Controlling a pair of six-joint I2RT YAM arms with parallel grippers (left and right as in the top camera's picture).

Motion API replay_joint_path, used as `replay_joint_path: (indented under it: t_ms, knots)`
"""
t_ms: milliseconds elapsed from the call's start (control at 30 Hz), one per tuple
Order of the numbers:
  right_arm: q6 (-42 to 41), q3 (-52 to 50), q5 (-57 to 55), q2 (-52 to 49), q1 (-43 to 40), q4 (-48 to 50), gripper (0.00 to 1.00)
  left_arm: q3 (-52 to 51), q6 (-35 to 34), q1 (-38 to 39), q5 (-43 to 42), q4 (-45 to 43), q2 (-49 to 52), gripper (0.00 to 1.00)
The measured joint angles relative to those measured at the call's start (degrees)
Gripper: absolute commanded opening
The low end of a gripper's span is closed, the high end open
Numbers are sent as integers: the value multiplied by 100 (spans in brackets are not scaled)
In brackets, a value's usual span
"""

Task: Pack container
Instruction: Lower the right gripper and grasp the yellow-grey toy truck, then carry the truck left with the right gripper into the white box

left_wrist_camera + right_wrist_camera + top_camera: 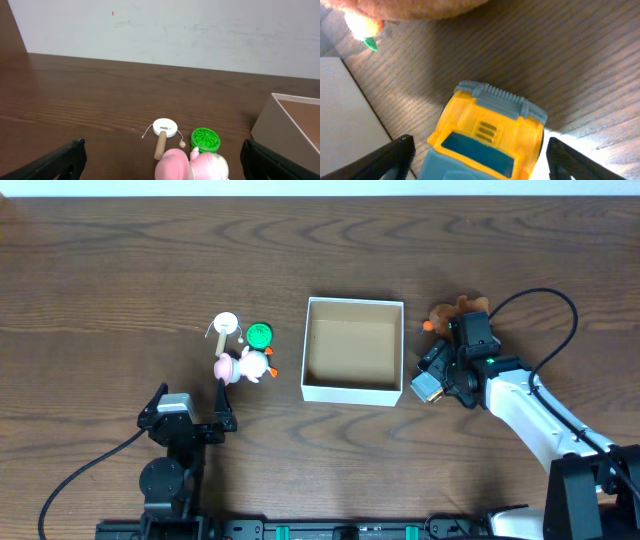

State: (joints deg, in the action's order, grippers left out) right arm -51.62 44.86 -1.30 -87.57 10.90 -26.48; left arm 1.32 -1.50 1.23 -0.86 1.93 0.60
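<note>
The container [350, 391] is a square, shallow box with white walls and a tan inside, standing empty at the table's middle; its corner shows in the left wrist view [280, 120]. My right gripper [440, 377] is open just right of the box, its fingers [482, 162] on either side of a yellow and blue toy truck [490, 130], with gaps on both sides. The truck also shows in the overhead view [427, 387]. My left gripper [190, 405] is open and empty [160, 162], just in front of a pink and white plush [197, 165].
A white pellet drum with a wooden handle [226, 326] and a green round toy [259, 335] lie beside the pink plush [245, 367], left of the box. A brown plush [455, 310] lies behind the right gripper, close to the box's right wall.
</note>
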Motion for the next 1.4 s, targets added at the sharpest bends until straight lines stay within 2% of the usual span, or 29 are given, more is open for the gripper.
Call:
replay_joint_path:
  t_ms: [100,167,367,533,633,800,1033,1133,1200,1400]
  knots:
    - [-72,0,79,2,-2,-2,50,0,0,0,0,0,0,98]
    - [-114,28,96,90,-2,11,43,0,0,0,0,0,0,98]
    - [-136,61,157,149,-9,2,44,0,0,0,0,0,0,98]
    - [396,61,157,149,-9,17,44,0,0,0,0,0,-2,98]
    - [949,116,138,149,-9,-74,40,0,0,0,0,2,0,98]
    - [2031,546,52,149,-7,-549,39,0,0,0,0,0,0,98]
    - [3816,1912,-66,219,140,-1615,40,0,0,0,0,0,0,98]
    - [4529,2496,-92,251,356,-1952,36,0,0,0,0,0,-2,98]
    - [4911,2771,-103,258,516,-2020,30,0,0,0,0,2,0,98]
    - [5989,3169,-109,269,1084,-1965,29,0,0,0,0,0,0,98]
